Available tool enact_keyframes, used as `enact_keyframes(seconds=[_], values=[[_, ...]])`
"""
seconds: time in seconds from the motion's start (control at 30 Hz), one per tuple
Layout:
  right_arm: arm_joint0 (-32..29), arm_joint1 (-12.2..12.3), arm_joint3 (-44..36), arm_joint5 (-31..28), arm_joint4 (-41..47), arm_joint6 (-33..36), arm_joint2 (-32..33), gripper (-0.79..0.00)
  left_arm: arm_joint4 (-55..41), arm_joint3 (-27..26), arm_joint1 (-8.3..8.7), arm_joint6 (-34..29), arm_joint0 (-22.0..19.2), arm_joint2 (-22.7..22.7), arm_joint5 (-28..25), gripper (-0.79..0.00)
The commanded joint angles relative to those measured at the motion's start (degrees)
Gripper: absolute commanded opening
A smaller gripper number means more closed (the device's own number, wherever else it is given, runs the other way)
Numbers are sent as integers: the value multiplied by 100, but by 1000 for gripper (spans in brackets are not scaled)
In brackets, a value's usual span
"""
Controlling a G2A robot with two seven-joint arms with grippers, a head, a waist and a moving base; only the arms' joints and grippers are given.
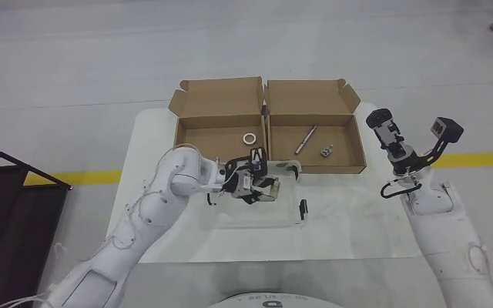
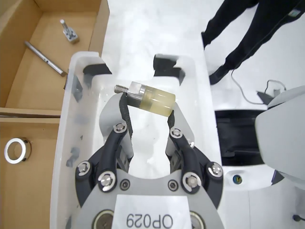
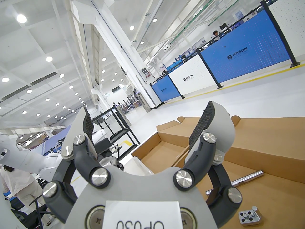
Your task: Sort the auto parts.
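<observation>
1. Left claw (image 2: pixel 148 107): pinching the cylindrical part (image 2: pixel 152 101), one pad on each end region. The part has a translucent yellowish body, a metal collar and a threaded stud, and lies tilted across the pads.

2. The held part hangs inside the outline of the clear bin (image 2: pixel 63 120). It is lifted clear of the bin floor. In the top view the bin sits at the 6 o'clock side of the two cartons, on the white counter (image 1: pixel 154 154).

3. Left carton (image 1: pixel 192 135): open, holding a metal ring (image 2: pixel 15 150) lying flat near its 3 o'clock wall.

4. Right carton (image 1: pixel 350 131): open, touching the left carton at its 9 o'clock side. It holds a slim metal rod (image 2: pixel 45 58) lying diagonally and a small metal block (image 2: pixel 70 34) just beside the rod toward 4 o'clock, apart from it.

5. Right claw (image 1: pixel 414 127): spread wide, gripping nothing, raised off the counter at the 3 o'clock side of the right carton.
</observation>
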Motion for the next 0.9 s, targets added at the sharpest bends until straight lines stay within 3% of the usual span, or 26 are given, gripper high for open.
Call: enact_keyframes(seconds=[0.0, 0.2, 0.5, 0.77, 0.87], values=[[0, 0, 0, 0, 0, 0, 0, 0, -360, -131, 80, 180, 179, -245, -71, -785], [0, 0, 0, 0, 0, 0, 0, 0, -1908, -374, 259, 562, 497, -485, -71, -785], [0, 0, 0, 0, 0, 0, 0, 0, -4855, -638, 425, 464, 457, -103, -71, -785], [0, 0, 0, 0, 0, 0, 0, 0, -7125, -485, 314, -473, 595, -285, -71, -785], [0, 0, 0, 0, 0, 0, 0, 0, -7662, -431, 224, -533, 675, -344, -71, -785]])
